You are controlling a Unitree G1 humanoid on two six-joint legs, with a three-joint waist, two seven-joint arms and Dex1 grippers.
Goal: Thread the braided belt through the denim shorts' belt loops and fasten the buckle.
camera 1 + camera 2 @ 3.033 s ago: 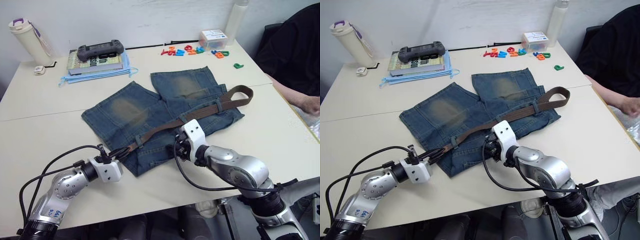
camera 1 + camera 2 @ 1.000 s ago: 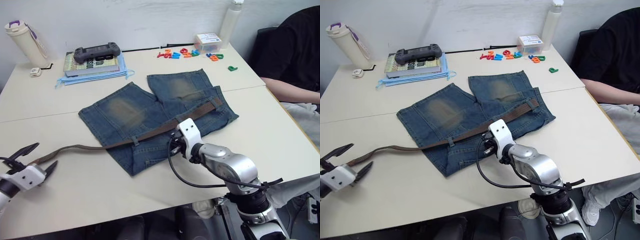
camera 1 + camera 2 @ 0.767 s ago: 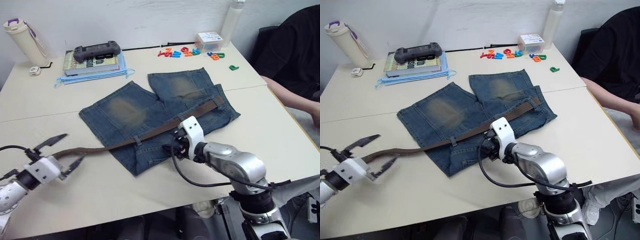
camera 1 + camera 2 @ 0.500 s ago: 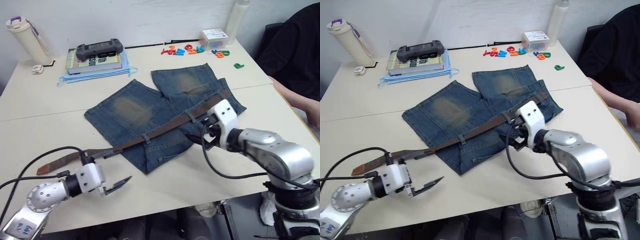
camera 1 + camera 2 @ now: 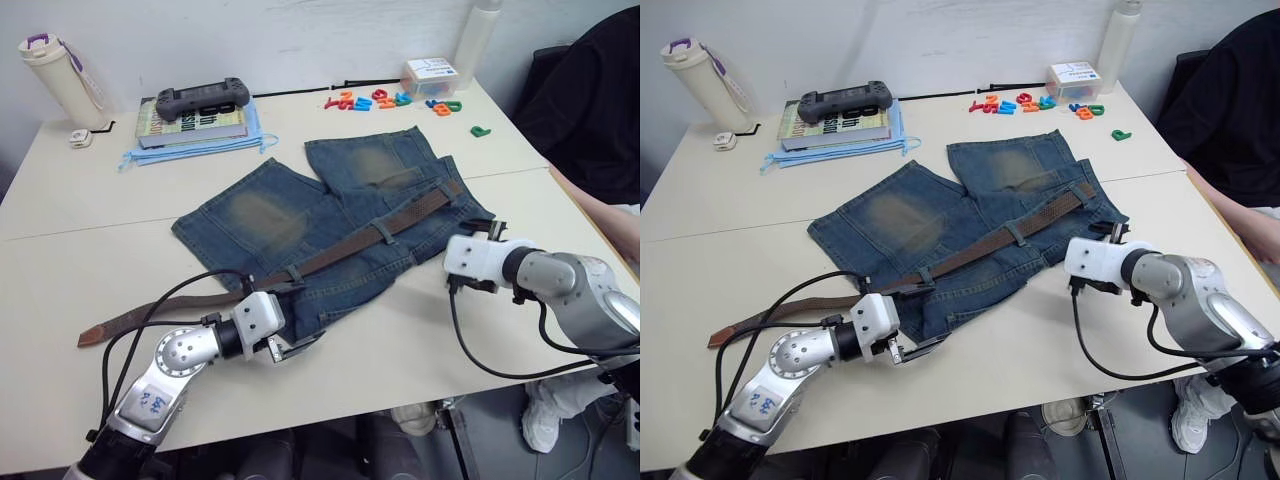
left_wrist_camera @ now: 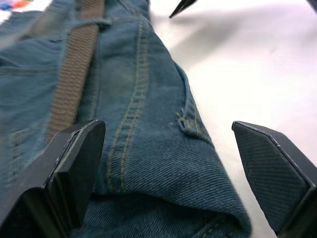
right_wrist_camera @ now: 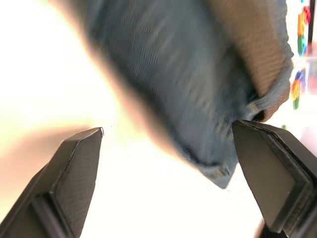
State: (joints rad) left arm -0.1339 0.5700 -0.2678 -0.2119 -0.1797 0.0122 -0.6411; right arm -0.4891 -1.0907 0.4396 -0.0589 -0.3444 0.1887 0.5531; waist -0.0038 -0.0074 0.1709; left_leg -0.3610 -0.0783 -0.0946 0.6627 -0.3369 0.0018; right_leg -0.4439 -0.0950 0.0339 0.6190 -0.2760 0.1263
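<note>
Threading stage, judging by layout: belt (image 5: 330,252) lies diagonally across shorts (image 5: 300,215) along waistband, under at least two loops (image 5: 380,232); one end trails onto table (image 5: 520,190) on robot's left, other end at shorts' far right edge. Buckle not made out; not fastened.

L gripper (image 5: 908,340) at shorts' near left corner, jaws spread wide, straddling denim edge, holding nothing. R gripper (image 5: 1110,232) just beside shorts' right edge, jaws wide open, empty.

Next, prob.: close both grippers on the denim, at near left corner and right edge, to shift or turn shorts.
</note>
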